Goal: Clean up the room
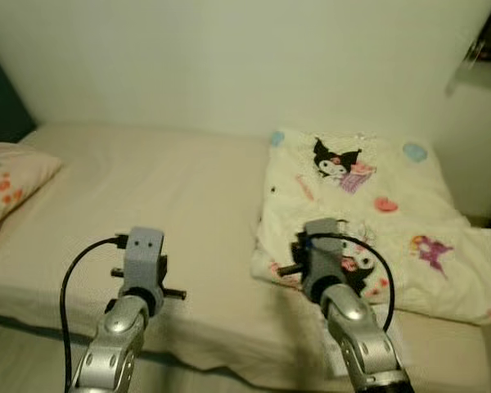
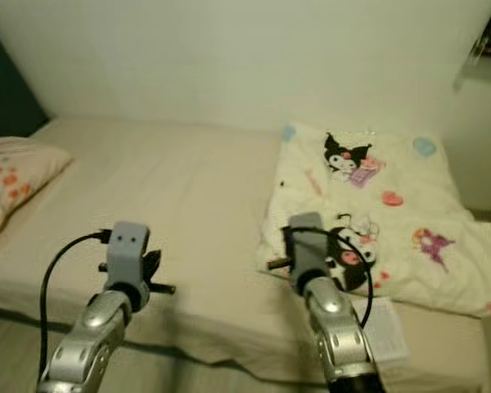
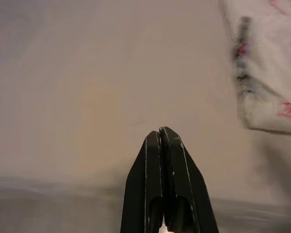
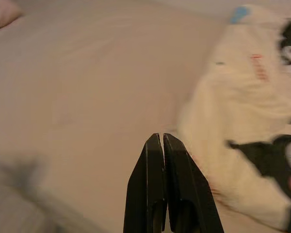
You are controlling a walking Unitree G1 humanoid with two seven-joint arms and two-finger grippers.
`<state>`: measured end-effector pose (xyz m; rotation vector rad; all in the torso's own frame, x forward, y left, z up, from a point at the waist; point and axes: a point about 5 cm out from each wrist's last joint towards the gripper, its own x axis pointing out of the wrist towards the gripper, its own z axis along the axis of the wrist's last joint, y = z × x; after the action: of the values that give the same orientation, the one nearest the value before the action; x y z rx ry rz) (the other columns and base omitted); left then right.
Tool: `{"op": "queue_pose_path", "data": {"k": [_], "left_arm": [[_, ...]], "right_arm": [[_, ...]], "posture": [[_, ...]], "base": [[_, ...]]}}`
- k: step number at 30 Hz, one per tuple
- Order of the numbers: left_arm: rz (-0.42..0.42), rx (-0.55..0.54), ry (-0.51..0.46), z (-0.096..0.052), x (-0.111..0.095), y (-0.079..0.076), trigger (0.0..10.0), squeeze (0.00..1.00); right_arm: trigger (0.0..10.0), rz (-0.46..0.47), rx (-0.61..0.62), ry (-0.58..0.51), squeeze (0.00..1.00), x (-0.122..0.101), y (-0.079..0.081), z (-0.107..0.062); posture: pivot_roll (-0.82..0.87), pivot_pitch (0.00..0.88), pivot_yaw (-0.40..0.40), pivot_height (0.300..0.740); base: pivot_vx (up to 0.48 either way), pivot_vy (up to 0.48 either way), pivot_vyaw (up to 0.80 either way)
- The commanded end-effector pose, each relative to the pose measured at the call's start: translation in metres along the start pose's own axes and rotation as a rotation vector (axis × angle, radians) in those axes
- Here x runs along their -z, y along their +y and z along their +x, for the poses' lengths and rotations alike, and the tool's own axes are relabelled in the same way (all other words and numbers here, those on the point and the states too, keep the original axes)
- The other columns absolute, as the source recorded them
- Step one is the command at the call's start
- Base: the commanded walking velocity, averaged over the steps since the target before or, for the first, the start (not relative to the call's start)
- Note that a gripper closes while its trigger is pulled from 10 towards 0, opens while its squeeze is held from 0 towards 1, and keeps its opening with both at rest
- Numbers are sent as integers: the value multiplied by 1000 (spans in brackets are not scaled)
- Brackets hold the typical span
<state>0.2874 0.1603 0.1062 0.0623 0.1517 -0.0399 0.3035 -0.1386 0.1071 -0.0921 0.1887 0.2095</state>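
Plain pale wall (image 1: 229, 57) is filling the top of frame w/ a beige bed (image 1: 164, 196) spreading across the middle. Cartoon-print blanket (image 1: 376, 221) is lying rumpled centre-right; a floral pillow (image 1: 8, 184) is sitting at left edge. Left gripper (image 3: 161, 132) & right gripper (image 4: 163, 138) are hovering low-centre over the bed edge, jaws pressed together, holding nothing.

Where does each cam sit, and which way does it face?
Left eye, head: looks down at the bed; both silver arms show.
Right eye: same scene, shifted; shares the cartoon blanket and pillow.
Left wrist: along the shut left gripper over bare sheet, blanket edge beside.
Right wrist: along the shut right gripper, at the blanket's near edge.
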Motion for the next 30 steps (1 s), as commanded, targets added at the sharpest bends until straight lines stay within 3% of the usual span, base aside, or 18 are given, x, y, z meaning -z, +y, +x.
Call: {"op": "queue_pose_path", "data": {"k": [1,14,30], "left_arm": [[17,4,-2,-2,2,1,10000,0],[19,72,-12,-1,0,-7,10000,0],[13,79,-3,1,2,-6,10000,0]], "right_arm": [[10000,7,-3,6,0,2,1,-1],[10000,50,98,9,0,7,-7,-3],[10000,68,116,5,0,6,-4,-5]], "posture": [[-37,101,47,715],[-40,87,61,715],[-46,83,72,715]], "base": [[0,0,0],[0,0,0],[0,0,0]]}}
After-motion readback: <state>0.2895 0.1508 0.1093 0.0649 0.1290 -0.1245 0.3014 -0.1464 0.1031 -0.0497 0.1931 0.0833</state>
